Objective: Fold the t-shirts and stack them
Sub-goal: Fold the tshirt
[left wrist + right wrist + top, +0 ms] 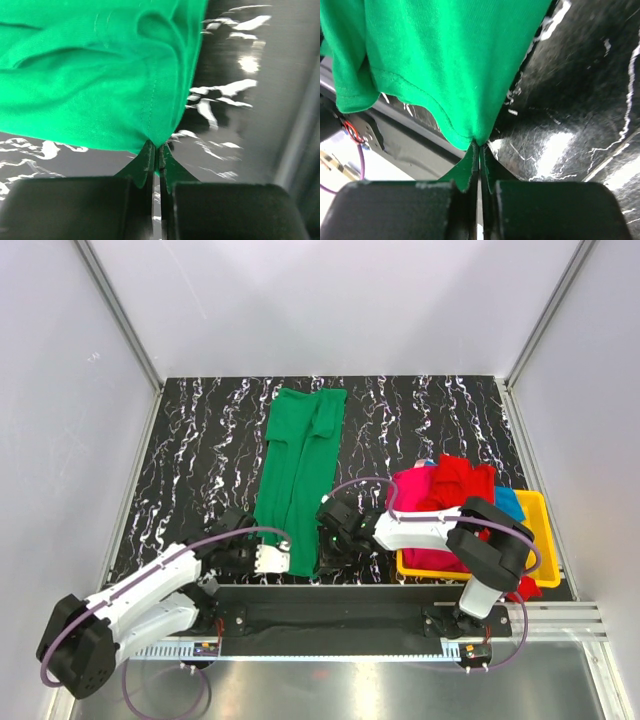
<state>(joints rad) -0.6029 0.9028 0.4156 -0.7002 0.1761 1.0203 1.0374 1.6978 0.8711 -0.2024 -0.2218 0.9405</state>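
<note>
A green t-shirt [298, 470] lies folded lengthwise into a long strip down the middle of the black marbled table [200, 460]. My left gripper [277, 558] is shut on its near left corner; the left wrist view shows the green cloth [100, 85] pinched between the fingertips [158, 150]. My right gripper [328, 540] is shut on the near right corner, with the hem [445, 65] caught at its tips [478, 148]. A red t-shirt [458, 485], a magenta-pink one [420, 510] and a blue one [510, 502] sit heaped in the yellow tray [535, 515].
The yellow tray stands at the table's right near corner, beside the right arm's elbow [495, 540]. Metal frame posts [120, 310] and white walls close in the table. The mounting rail [330, 615] runs along the near edge.
</note>
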